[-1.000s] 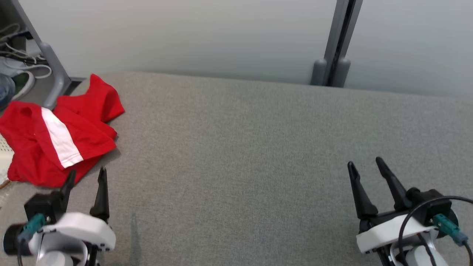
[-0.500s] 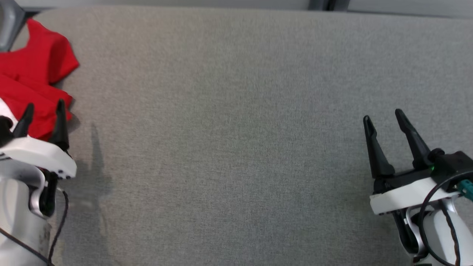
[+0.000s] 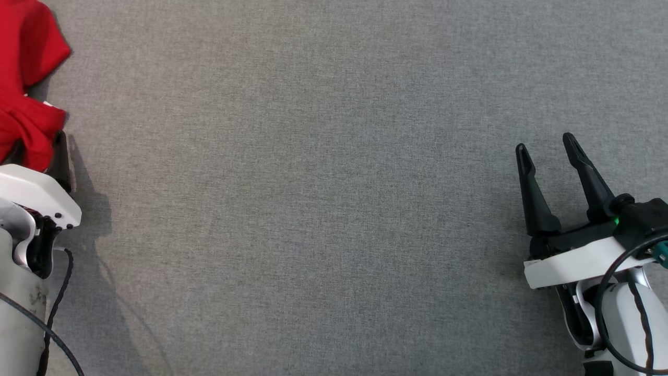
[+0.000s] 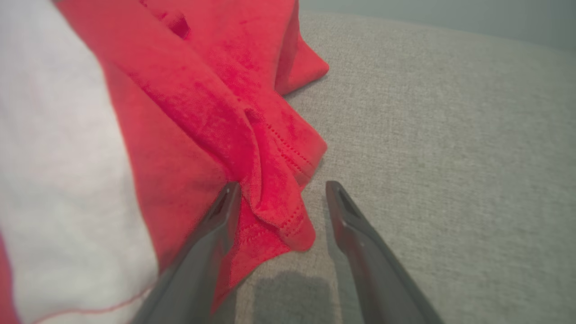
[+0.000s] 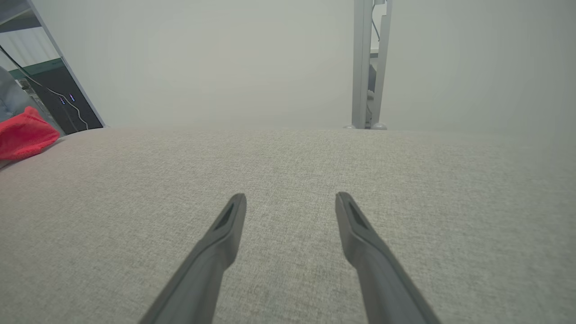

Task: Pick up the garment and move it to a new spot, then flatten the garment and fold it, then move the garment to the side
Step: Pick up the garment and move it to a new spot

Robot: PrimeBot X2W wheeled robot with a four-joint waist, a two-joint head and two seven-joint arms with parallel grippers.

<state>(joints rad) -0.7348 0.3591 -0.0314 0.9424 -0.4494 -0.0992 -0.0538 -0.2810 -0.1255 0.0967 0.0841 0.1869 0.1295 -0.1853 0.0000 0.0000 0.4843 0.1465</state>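
The garment [image 3: 26, 78], a bright red T-shirt, lies crumpled at the upper left of the head view on the grey padded surface [image 3: 313, 183]. My left gripper [image 3: 36, 143] reaches into its near edge, with one dark finger [image 3: 61, 154] showing beside the cloth. In the left wrist view the garment [image 4: 216, 90] shows a broad white stripe [image 4: 58, 157], and my left gripper [image 4: 283, 184] stands open with a stitched red hem fold between its fingers. My right gripper [image 3: 548, 143] is open over bare surface at the far right. In the right wrist view my right gripper [image 5: 291, 195] holds nothing, and the garment [image 5: 22, 132] sits far left.
The grey surface [image 5: 288, 157] stretches wide between the two arms. Behind its far edge are a pale wall, a grey upright post [image 5: 366, 63] and a dark slanted stand with cables [image 5: 67, 103] near the garment.
The head camera has tilted down, so the whole picture has shifted. My left gripper has pushed forward from just short of the garment into its hem. The right gripper remains open.
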